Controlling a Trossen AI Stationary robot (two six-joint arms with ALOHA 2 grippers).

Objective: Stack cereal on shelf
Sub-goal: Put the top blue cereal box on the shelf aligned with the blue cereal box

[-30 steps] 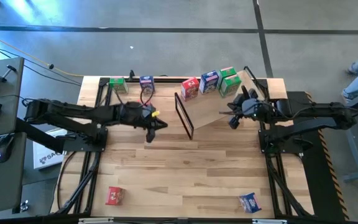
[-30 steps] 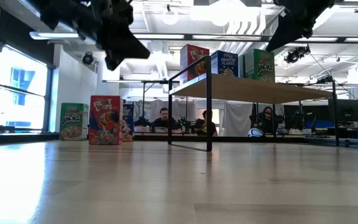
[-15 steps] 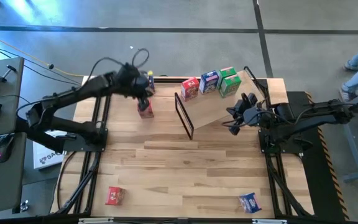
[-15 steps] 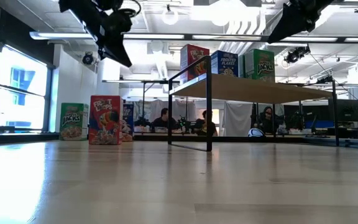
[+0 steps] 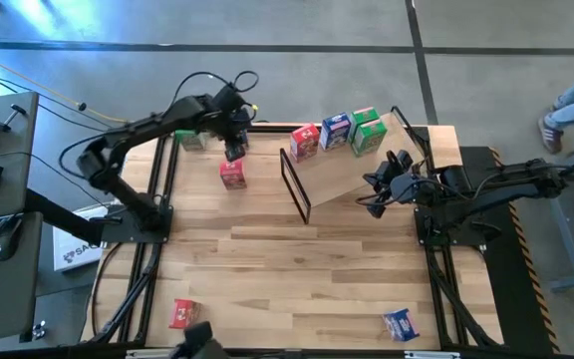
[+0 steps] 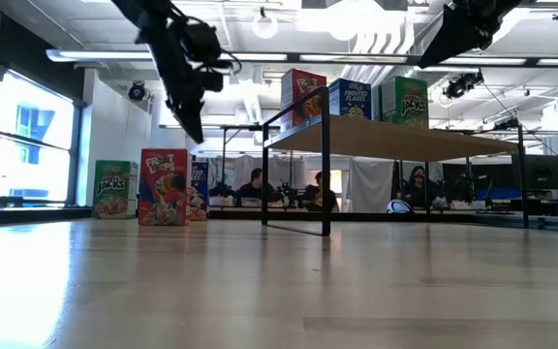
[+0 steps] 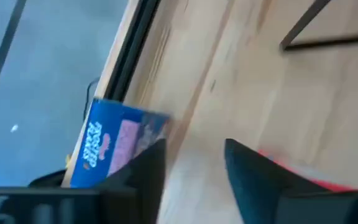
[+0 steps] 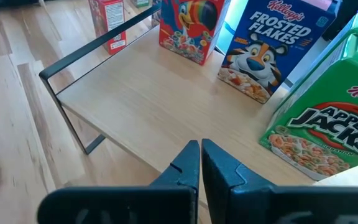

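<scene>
The left gripper hangs with fingers parted and empty, a blue box just beyond one finger, a red box on the table just below the jaws. A green box behind the arm is partly hidden. The right gripper, clenched on nothing, hovers over the shelf; ahead of its jaws stand four cereal boxes, the two green ones cut off.

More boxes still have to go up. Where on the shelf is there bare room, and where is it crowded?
The shelf is bare across its front half, from the black frame end to the right gripper. The back edge is crowded: Froot Loops, Frosted Flakes and Apple Jacks stand in a row.
</scene>
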